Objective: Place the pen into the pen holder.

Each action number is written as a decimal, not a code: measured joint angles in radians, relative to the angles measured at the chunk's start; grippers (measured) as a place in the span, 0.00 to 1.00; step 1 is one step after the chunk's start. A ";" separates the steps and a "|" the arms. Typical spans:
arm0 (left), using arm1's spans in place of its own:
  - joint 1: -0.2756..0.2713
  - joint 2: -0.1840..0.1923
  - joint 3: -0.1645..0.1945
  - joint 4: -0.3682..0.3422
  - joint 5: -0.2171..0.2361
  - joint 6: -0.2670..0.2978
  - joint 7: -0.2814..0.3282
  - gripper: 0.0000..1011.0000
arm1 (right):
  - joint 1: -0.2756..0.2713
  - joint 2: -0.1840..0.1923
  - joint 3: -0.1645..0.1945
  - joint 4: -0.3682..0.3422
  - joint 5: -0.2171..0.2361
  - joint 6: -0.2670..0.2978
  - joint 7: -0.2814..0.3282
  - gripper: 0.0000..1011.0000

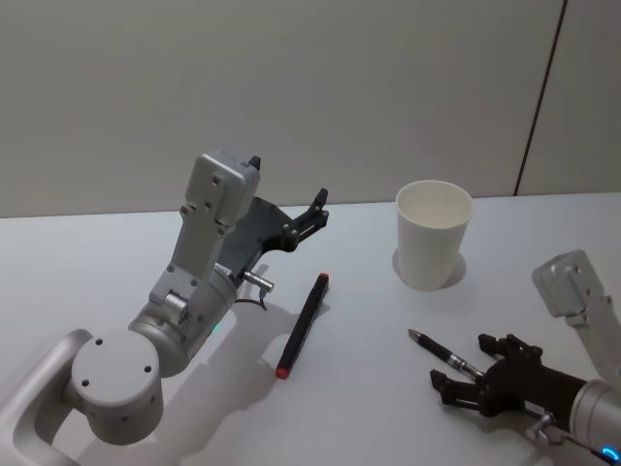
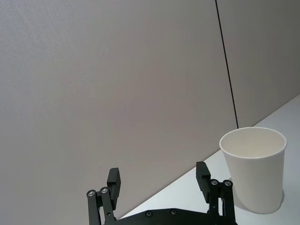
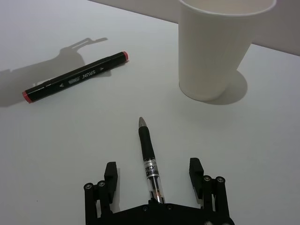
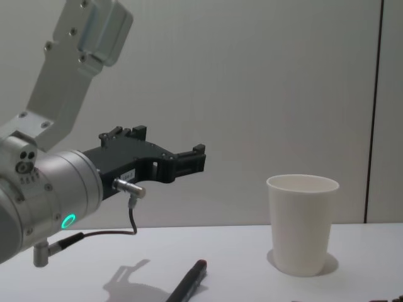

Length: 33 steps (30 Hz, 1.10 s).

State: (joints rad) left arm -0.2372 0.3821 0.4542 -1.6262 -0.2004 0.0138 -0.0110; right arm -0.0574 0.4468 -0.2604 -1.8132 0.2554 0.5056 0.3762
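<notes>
Near white pen holder (image 1: 434, 236), clear black-gripped pen (image 1: 439, 353)

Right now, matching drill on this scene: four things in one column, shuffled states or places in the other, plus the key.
Things:
1. pen holder
2. marker
3. ballpoint pen
4. left gripper

States:
A. lies between the open fingers of the right gripper, tip pointing toward the cup
B. raised, open, holding nothing
C. stands upright, nothing seen inside
D. lies flat, apart from both grippers

Pairs: 1-C, 2-D, 3-A, 4-B
</notes>
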 joint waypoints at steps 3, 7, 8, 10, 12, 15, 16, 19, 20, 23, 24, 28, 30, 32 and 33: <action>0.000 0.000 0.000 0.000 0.000 0.000 0.000 0.99 | 0.001 -0.001 -0.001 0.001 0.000 0.000 0.000 0.94; 0.000 0.000 0.000 0.000 0.000 0.000 0.000 0.99 | 0.001 -0.001 -0.001 0.001 -0.001 0.001 0.001 0.92; 0.000 0.000 0.000 0.000 0.000 0.000 0.000 0.99 | 0.002 -0.001 -0.002 0.001 -0.001 0.002 0.001 0.91; 0.000 0.000 0.000 0.000 0.000 0.000 0.000 0.99 | 0.002 -0.002 -0.002 0.001 -0.001 0.002 0.001 0.90; 0.000 0.000 0.000 0.000 0.000 0.000 0.000 0.99 | 0.002 -0.002 -0.002 0.002 -0.001 0.002 0.002 0.89; 0.000 0.000 0.000 0.000 0.000 0.000 0.000 0.99 | 0.002 -0.002 -0.002 0.002 -0.001 0.002 0.002 0.87; 0.000 0.000 0.000 0.000 0.000 0.000 0.000 0.99 | 0.003 -0.002 -0.003 0.002 -0.001 0.002 0.002 0.87; 0.000 0.000 0.000 0.000 0.000 0.000 0.000 0.99 | 0.003 -0.002 -0.003 0.003 0.001 0.002 0.004 0.85; 0.000 0.000 0.000 0.000 0.000 0.000 0.000 0.99 | 0.003 -0.002 -0.003 0.003 0.001 0.001 0.004 0.84; 0.000 0.000 0.000 0.000 0.000 0.000 0.000 0.99 | 0.003 -0.002 -0.003 0.004 0.003 -0.001 0.006 0.83; 0.000 0.000 0.000 0.000 0.000 0.000 0.000 0.99 | 0.003 -0.002 -0.003 0.004 0.004 -0.001 0.006 0.82; 0.000 0.000 0.000 0.000 0.000 0.000 0.000 0.99 | 0.003 -0.002 -0.003 0.004 0.006 -0.003 0.007 0.80; 0.000 0.000 0.000 0.000 0.000 0.000 0.000 0.99 | 0.003 -0.003 -0.003 0.004 0.008 -0.004 0.008 0.78; 0.000 0.000 0.000 0.000 0.000 0.000 0.000 0.99 | 0.003 -0.003 -0.003 0.004 0.008 -0.005 0.009 0.77; 0.000 0.000 0.000 0.000 0.000 0.000 0.000 0.99 | 0.003 -0.003 -0.003 0.004 0.009 -0.005 0.009 0.77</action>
State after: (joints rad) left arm -0.2372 0.3821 0.4542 -1.6262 -0.2004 0.0138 -0.0110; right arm -0.0540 0.4442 -0.2637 -1.8092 0.2644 0.5001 0.3853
